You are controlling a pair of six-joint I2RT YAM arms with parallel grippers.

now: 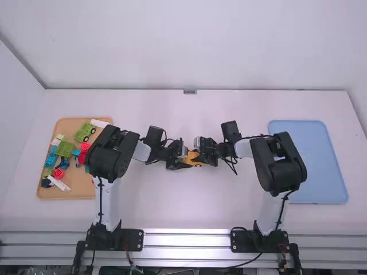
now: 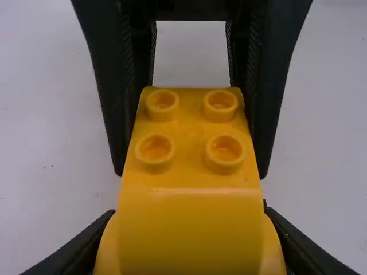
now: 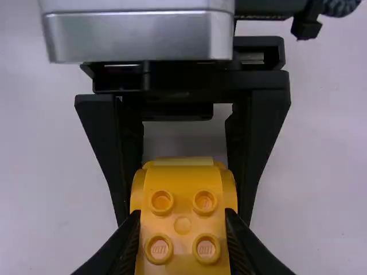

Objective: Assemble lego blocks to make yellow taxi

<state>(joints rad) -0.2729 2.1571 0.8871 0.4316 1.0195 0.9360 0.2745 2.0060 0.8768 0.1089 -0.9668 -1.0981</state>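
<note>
"Nearest the lens in the high view?"

"Bulky black elbows, the left arm's (image 1: 109,152) and the right arm's (image 1: 278,163); beyond them the left gripper (image 1: 186,162) and right gripper (image 1: 203,157) face each other over the white table (image 1: 172,206), with the yellow assembly (image 1: 194,155) between them; left lies the tan tray (image 1: 83,190), bearing a green wheeled piece (image 1: 85,132) and red, blue and white blocks; right lies the blue tray (image 1: 315,166)."

"Now the left wrist view?"

"Closest there is a smooth, curved yellow face; behind it, four round studs (image 2: 225,150) rise from the same assembly; the left gripper (image 2: 189,209) has its jaws clamped on the near part, one finger against each side; the other gripper's black fingers flank the studded part."

"And the right wrist view?"

"Studs again, closest, on a yellow section; the right gripper (image 3: 182,212) clenches it by both sides; farther off, the opposing gripper's fingers grasp the assembly's rounded end."
</note>
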